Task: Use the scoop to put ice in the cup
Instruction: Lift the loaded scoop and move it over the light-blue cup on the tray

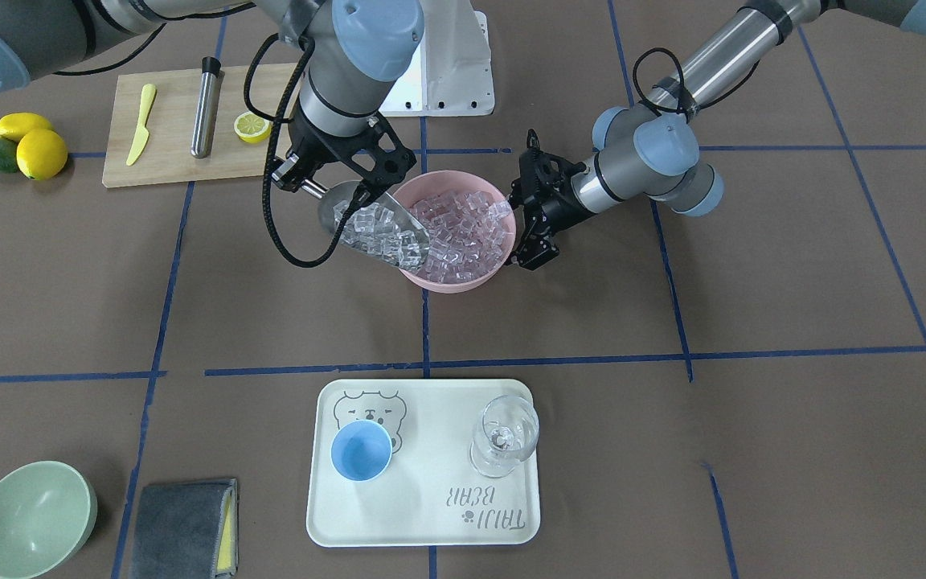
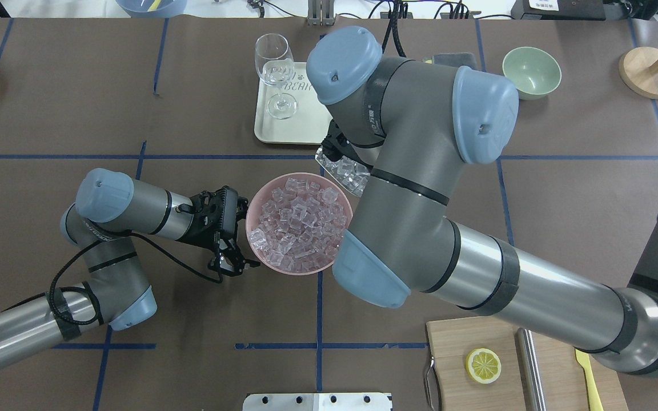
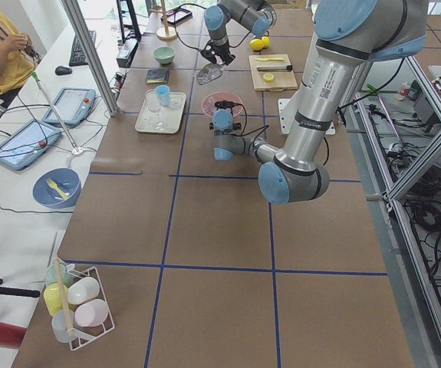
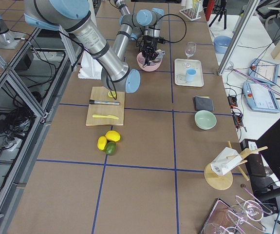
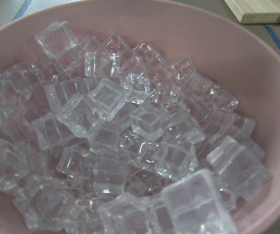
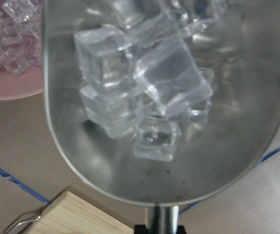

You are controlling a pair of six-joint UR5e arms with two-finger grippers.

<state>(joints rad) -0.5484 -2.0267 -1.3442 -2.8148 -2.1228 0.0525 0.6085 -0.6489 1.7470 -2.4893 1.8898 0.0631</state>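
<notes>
- Clear glassy ice cubes (image 6: 144, 97) are seen heaped in a shiny steel scoop (image 6: 237, 122), its handle clamped by the right gripper (image 1: 308, 183).
- It is held at the rim of an ice-filled pink round bowl (image 1: 447, 281); the left gripper (image 1: 521, 217) is spread wide against the opposite side.
- Scooping is judged done; carrying and pouring are left.
- Small light-blue plastic cup (image 1: 361, 452) is seen empty on a cream tray (image 1: 431, 515), well apart across open brown table (image 1: 270, 322).
- Clear stemmed wine glass (image 1: 505, 438) shares the tray; little margin is judged there.
</notes>
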